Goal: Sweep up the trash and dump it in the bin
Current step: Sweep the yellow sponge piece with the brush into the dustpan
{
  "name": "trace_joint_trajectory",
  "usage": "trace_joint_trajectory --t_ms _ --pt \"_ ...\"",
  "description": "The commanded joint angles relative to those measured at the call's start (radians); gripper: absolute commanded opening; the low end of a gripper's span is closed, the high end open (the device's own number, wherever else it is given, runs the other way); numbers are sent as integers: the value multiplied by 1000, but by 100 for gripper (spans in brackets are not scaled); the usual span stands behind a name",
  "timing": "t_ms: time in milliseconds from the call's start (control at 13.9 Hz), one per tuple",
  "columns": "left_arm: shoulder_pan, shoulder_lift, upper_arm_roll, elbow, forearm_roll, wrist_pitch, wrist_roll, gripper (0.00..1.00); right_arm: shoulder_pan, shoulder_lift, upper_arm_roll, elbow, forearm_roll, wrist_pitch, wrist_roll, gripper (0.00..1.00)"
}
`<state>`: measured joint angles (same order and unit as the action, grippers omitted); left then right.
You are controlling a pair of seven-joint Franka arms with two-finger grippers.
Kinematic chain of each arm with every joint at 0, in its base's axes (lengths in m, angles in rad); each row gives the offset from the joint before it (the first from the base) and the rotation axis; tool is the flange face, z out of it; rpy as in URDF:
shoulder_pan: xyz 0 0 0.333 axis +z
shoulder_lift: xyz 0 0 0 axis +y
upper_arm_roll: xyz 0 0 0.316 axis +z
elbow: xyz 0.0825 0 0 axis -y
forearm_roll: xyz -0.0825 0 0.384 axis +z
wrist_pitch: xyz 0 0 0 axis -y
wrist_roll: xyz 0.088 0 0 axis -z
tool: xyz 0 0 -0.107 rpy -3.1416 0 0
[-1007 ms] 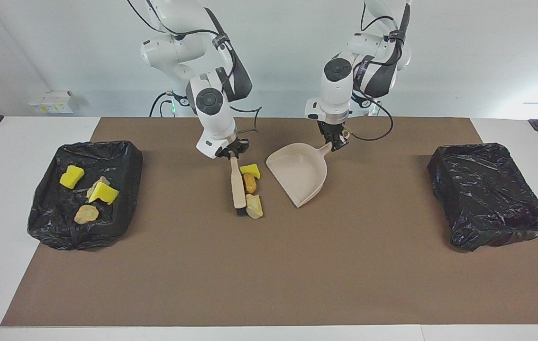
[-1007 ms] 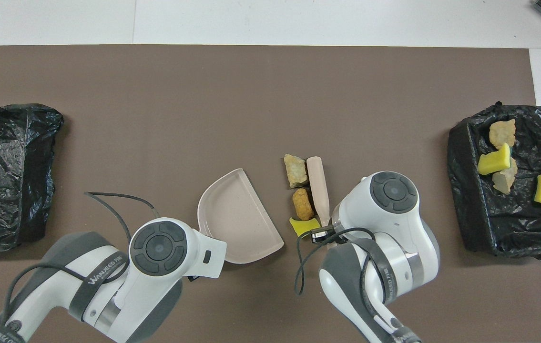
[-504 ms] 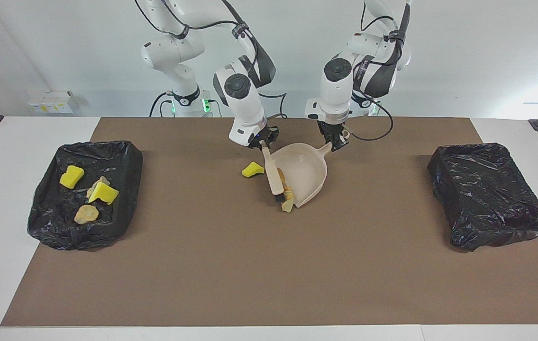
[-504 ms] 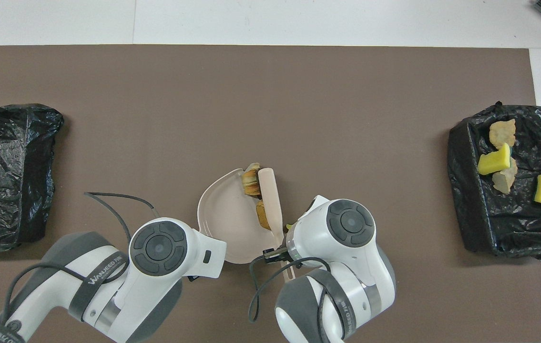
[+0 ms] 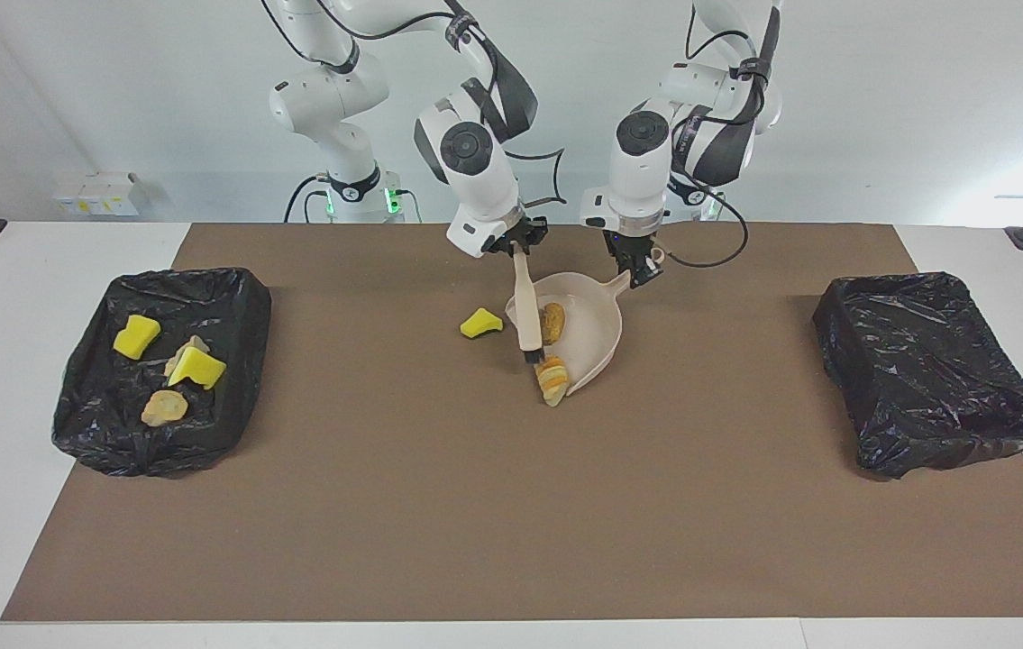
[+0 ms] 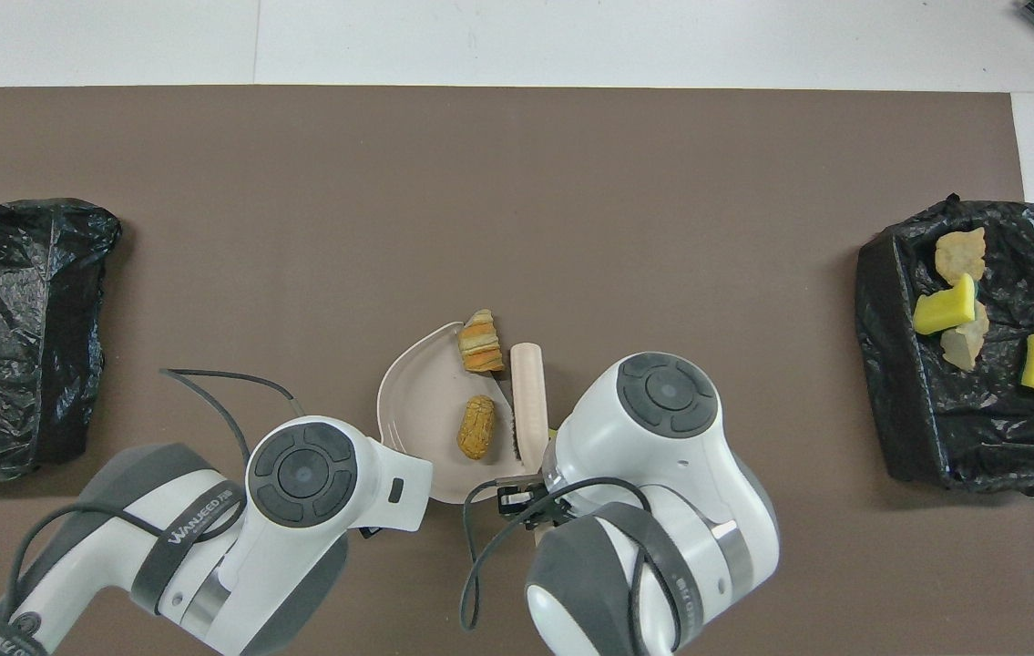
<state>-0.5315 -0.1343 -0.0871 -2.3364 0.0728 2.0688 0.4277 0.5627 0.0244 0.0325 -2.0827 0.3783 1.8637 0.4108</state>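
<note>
Trash, working outward from the robots' end. Left gripper (image 5: pixel 640 268) is clamped on the handle of the beige dustpan (image 5: pixel 597 338), which rests on the brown mat (image 5: pixel 511 505) with its open mouth turned toward the right arm's end of the table. Right gripper (image 5: pixel 516 243) is clamped on the top of the brush (image 5: pixel 525 311); the brush hangs tilted over the dustpan's open edge, its dark bristle end lowest. Whether the bristles touch the pan cannot be told.

Scraps near the pan:
- one tan-orange oval lump (image 5: pixel 552 323) inside the dustpan, just beside the brush;
- one yellow sponge bit (image 5: pixel 480 323) on the mat, beside the pan's mouth toward the right arm's end, apart from the brush;
- one striped orange-and-cream lump (image 5: pixel 552 379) at the pan's outermost corner, farther from the robots than the oval lump, sitting on the lip; in the overhead view (image 6: pixel 480 342) it lies partly on the pan.

Black-lined bin (image 5: pixel 159 370) at the right arm's end holds two yellow sponge pieces and two tan lumps. A second black-lined bin (image 5: pixel 930 370) stands at the left arm's end; nothing can be seen inside it.
</note>
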Motion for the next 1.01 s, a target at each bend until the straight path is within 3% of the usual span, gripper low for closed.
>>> trace_joint_trajectory --t_ms 0,360,576,935 --pt "1 -13 1 -14 -11 13 -3 0 -41 -44 4 -17 -106 -93 72 0" --pt "-1 -15 0 -18 -11 14 -4 0 -98 -133 10 -169 -254 -81 39 0" --pt "-1 -15 0 -18 -13 16 -10 0 -123 -202 14 -288 -256 10 48 0" --pt "-1 -15 0 -18 -13 14 -10 0 -63 -170 17 -293 -200 72 28 0"
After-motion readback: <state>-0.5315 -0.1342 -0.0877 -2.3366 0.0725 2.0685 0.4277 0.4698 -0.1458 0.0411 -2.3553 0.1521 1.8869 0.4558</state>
